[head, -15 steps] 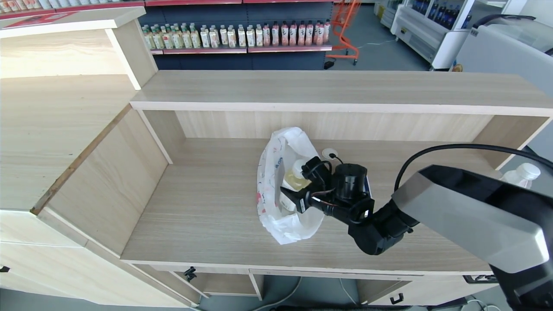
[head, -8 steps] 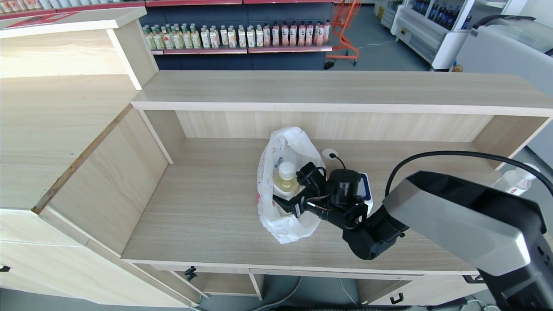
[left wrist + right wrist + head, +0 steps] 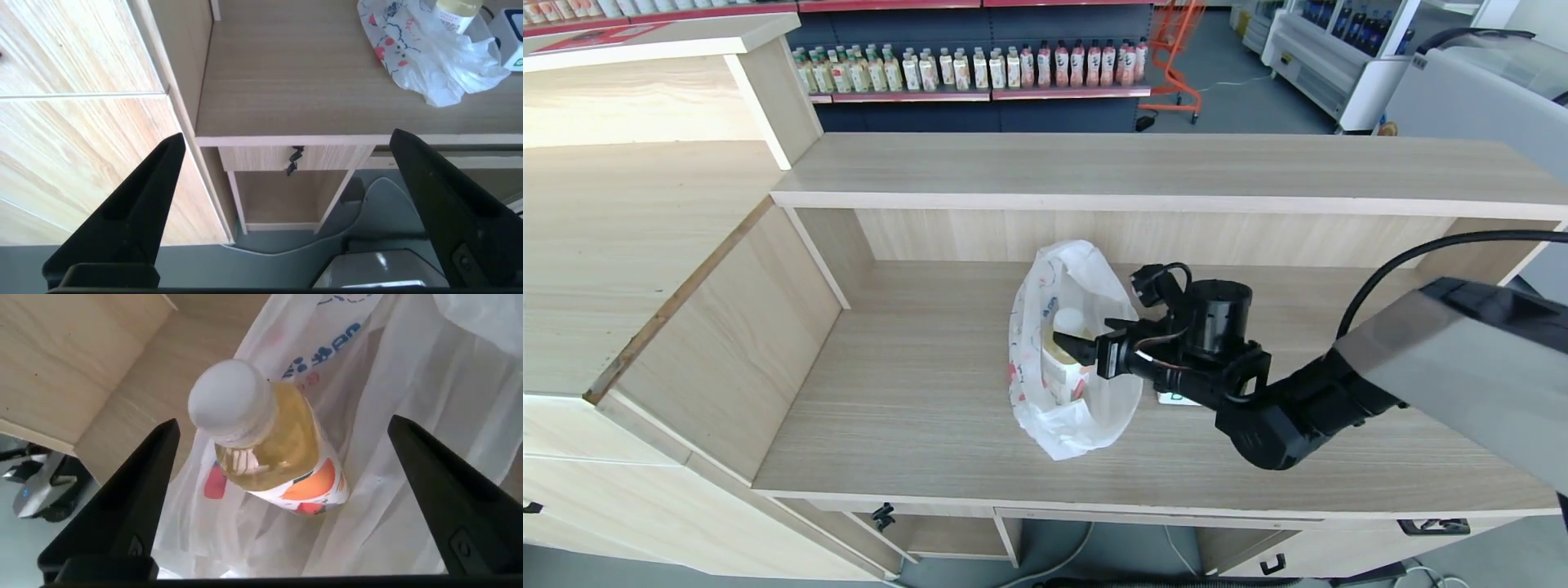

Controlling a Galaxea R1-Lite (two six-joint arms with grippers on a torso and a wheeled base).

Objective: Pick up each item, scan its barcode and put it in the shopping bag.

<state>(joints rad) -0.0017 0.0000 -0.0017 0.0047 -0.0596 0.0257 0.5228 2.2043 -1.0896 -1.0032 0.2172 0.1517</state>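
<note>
A white plastic shopping bag (image 3: 1031, 327) with a coloured print stands open in the middle of the wooden counter (image 3: 907, 400). Inside it stands a bottle (image 3: 1062, 359) of yellow drink with a white cap. The right wrist view looks down on that bottle (image 3: 274, 449) inside the bag (image 3: 400, 384). My right gripper (image 3: 1072, 341) hangs open at the bag's mouth, its fingers spread wide to either side of the bottle and apart from it. My left gripper (image 3: 286, 140) is open and holds nothing, raised in front of the counter's front edge, with the bag (image 3: 417, 53) farther off.
A small white scanner (image 3: 1176, 398) lies on the counter, mostly under my right wrist. A raised ledge (image 3: 1160, 163) runs along the back and a wooden side wall (image 3: 727, 343) closes the left. Drawer handles (image 3: 292, 161) hang under the front edge.
My right gripper has risen a little and is still at the bag's mouth. The bottle stays standing in the bag.
</note>
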